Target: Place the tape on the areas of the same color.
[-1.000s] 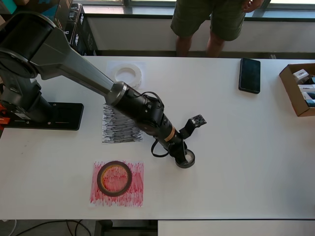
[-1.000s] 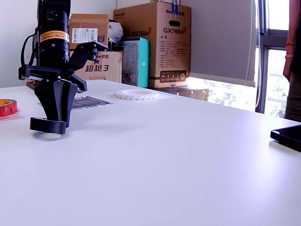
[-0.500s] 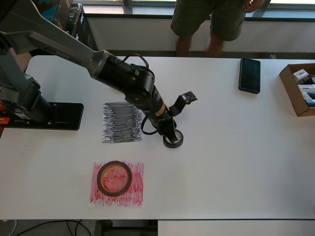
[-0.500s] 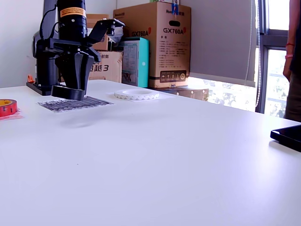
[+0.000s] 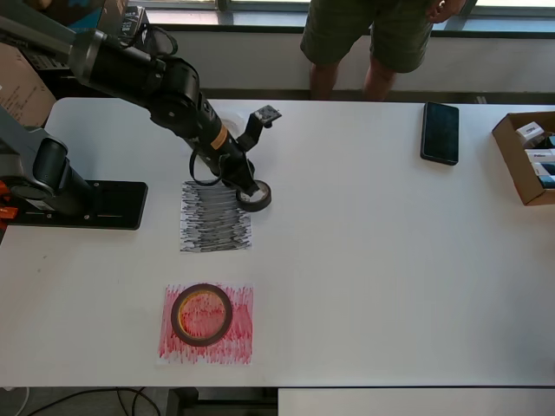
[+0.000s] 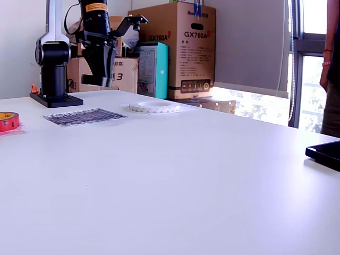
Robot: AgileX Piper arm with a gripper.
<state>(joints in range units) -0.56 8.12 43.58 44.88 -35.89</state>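
Black roll (image 5: 254,196) between fingers (image 5: 244,180)

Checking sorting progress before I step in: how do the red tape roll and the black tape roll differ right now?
The red tape roll lies flat on the red-scribbled sheet, untouched; the black tape roll hangs in the gripper, clear of the table. The red one looks larger across in the overhead view. Both are rings.
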